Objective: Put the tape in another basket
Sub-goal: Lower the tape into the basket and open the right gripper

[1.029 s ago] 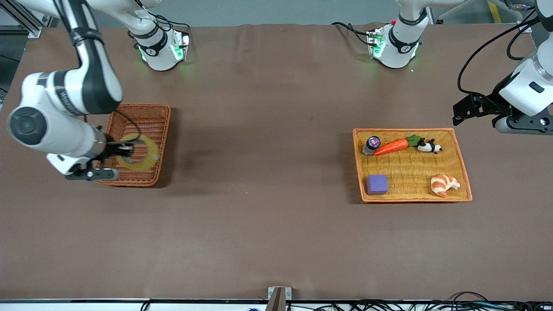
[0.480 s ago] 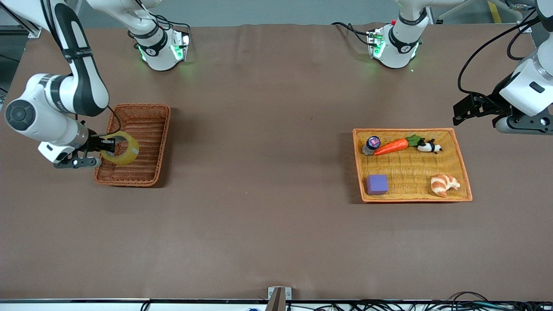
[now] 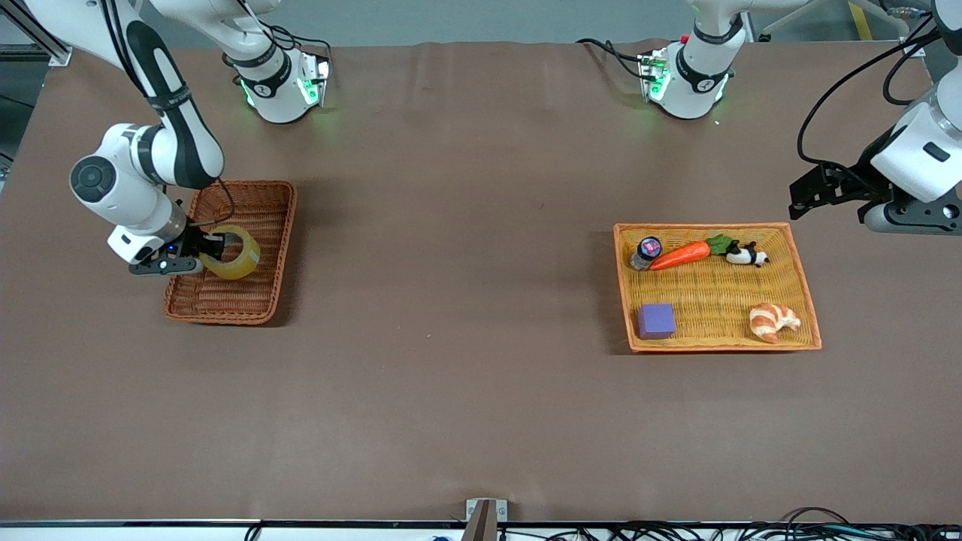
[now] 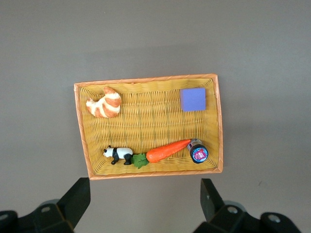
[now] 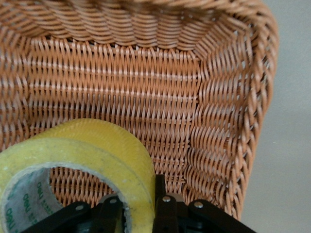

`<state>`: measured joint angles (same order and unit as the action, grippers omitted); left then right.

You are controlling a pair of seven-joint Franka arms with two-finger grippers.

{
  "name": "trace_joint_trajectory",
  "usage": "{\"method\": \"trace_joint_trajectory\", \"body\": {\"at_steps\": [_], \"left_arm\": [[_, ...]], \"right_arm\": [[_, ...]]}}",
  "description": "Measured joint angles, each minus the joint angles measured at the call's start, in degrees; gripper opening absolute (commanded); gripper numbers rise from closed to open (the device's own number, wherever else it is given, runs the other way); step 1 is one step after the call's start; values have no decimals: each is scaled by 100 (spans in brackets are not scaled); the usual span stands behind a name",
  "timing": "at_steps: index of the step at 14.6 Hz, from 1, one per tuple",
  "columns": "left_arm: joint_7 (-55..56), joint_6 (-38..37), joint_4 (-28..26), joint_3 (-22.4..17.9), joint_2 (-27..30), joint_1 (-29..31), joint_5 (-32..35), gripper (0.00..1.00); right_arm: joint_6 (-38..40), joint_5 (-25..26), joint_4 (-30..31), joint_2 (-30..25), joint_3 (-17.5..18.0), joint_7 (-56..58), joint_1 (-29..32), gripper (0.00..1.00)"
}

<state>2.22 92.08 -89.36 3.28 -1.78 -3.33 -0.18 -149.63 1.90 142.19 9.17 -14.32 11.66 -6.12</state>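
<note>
The tape (image 3: 234, 255), a yellowish translucent roll with a grey core, hangs tilted just above the darker reddish-brown wicker basket (image 3: 248, 199) at the right arm's end of the table. My right gripper (image 3: 212, 251) is shut on the tape's wall, one finger inside the ring and one outside; in the right wrist view the tape (image 5: 87, 155) fills the lower part over the basket's weave (image 5: 146, 87). My left gripper (image 3: 798, 204) is open and empty, waiting in the air beside the orange-yellow tray basket (image 3: 804, 282).
The orange-yellow tray basket (image 4: 77, 126) holds a croissant (image 3: 773, 321), a purple block (image 3: 656, 321), a carrot (image 3: 682, 255), a panda figure (image 3: 746, 255) and a small jar (image 3: 645, 252). Brown cloth covers the table between the two baskets.
My right gripper has lowered the tape toward the darker basket. It now holds the tape tilted above the basket. The left arm has not moved.
</note>
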Motion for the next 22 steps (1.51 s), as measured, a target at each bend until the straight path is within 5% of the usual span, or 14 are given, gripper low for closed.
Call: {"method": "trace_joint_trajectory", "body": {"at_steps": [1, 2, 3, 8, 13, 17, 22], "left_arm": [[0, 1, 0, 0, 0, 1, 0, 100], [0, 1, 0, -1, 0, 3, 0, 100], [0, 2, 0, -1, 0, 5, 0, 100], [0, 43, 0, -5, 0, 18, 0, 100], [1, 102, 3, -8, 0, 21, 0, 100], [1, 103, 5, -8, 0, 21, 0, 100], [1, 105, 7, -10, 0, 22, 0, 100]], "right_arm": [[-52, 0, 8, 47, 0, 1, 0, 55], [-70, 0, 8, 78, 0, 1, 0, 91], [-75, 0, 5, 83, 0, 1, 0, 100], [222, 0, -470, -46, 26, -18, -14, 100], [3223, -2, -2722, -456, 347, -1034, -28, 100], [4218, -1, -4033, -484, 985, -1445, 215, 100], [5957, 4, -5802, -506, 1177, -1472, 382, 100]]}}
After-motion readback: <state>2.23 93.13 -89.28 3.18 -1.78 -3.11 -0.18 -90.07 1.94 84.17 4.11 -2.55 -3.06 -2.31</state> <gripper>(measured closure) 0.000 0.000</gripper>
